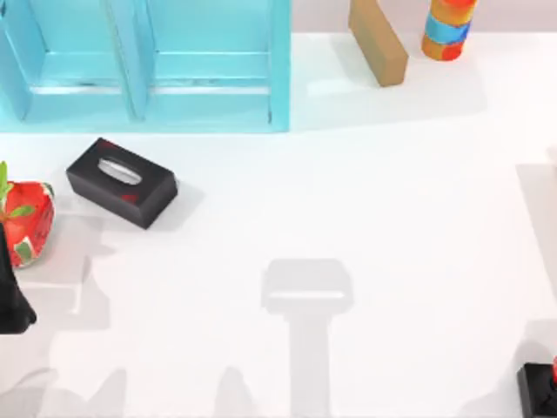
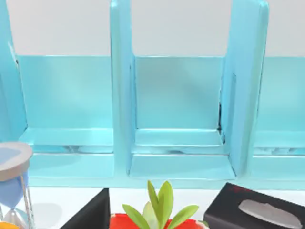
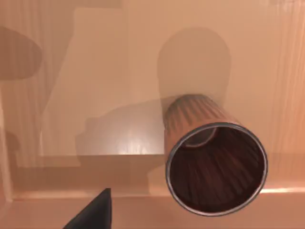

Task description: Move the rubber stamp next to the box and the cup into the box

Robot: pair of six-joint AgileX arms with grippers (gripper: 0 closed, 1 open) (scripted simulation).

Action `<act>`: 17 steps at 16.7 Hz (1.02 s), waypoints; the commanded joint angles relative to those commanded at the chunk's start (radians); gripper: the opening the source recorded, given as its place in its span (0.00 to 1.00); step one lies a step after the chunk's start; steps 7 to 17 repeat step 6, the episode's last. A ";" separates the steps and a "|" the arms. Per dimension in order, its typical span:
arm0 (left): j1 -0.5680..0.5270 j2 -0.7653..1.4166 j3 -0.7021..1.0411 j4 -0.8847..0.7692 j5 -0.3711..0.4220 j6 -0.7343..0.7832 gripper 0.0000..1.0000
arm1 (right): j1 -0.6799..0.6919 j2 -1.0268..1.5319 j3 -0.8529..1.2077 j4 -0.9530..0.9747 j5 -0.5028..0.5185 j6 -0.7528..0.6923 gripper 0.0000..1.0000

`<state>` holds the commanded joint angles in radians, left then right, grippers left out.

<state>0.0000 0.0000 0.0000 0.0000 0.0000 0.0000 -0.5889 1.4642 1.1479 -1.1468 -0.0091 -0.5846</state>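
Observation:
The cup (image 3: 215,162), a coppery ribbed tumbler with a dark inside, stands upright on the floor of the light wooden box (image 3: 95,95) in the right wrist view. My right gripper (image 3: 152,224) hovers above it, open, and one dark fingertip (image 3: 95,212) shows well apart from the cup. The rubber stamp (image 1: 540,387), a black block with a red knob, sits at the table's front right corner, cut by the picture's edge. My left gripper (image 2: 152,224) is parked at the table's left side with one dark finger (image 2: 90,214) showing and nothing held.
A blue shelf unit (image 1: 148,65) fills the back left. A black tissue box (image 1: 122,181) and a red plant pot (image 1: 26,222) lie left. A tan block (image 1: 379,39) and striped cylinder (image 1: 448,26) stand at the back right. An hourglass (image 2: 12,186) is near the left gripper.

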 joint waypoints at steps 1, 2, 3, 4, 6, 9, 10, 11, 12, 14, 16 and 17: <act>0.000 0.000 0.000 0.000 0.000 0.000 1.00 | 0.000 -0.004 0.029 -0.035 0.003 0.000 1.00; 0.000 0.000 0.000 0.000 0.000 0.000 1.00 | 0.001 -0.007 0.055 -0.068 0.005 -0.001 1.00; 0.000 0.000 0.000 0.000 0.000 0.000 1.00 | 0.001 -0.009 0.077 -0.096 0.007 -0.001 1.00; 0.000 0.000 0.000 0.000 0.000 0.000 1.00 | 0.002 -0.011 0.094 -0.118 0.008 -0.002 1.00; 0.000 0.000 0.000 0.000 0.000 0.000 1.00 | 0.002 -0.011 0.109 -0.138 0.009 -0.003 1.00; 0.000 0.000 0.000 0.000 0.000 0.000 1.00 | 0.002 -0.011 0.109 -0.138 0.009 -0.003 1.00; 0.000 0.000 0.000 0.000 0.000 0.000 1.00 | 0.002 -0.011 0.109 -0.138 0.009 -0.003 1.00; 0.000 0.000 0.000 0.000 0.000 0.000 1.00 | 0.002 -0.011 0.109 -0.138 0.009 -0.003 1.00; 0.000 0.000 0.000 0.000 0.000 0.000 1.00 | 0.002 -0.011 0.109 -0.138 0.009 -0.003 1.00; 0.000 0.000 0.000 0.000 0.000 0.000 1.00 | 0.002 -0.011 0.109 -0.138 0.009 -0.003 1.00; 0.000 0.000 0.000 0.000 0.000 0.000 1.00 | 0.002 -0.011 0.109 -0.138 0.009 -0.003 1.00; 0.000 0.000 0.000 0.000 0.000 0.000 1.00 | 0.002 -0.011 0.109 -0.138 0.009 -0.003 1.00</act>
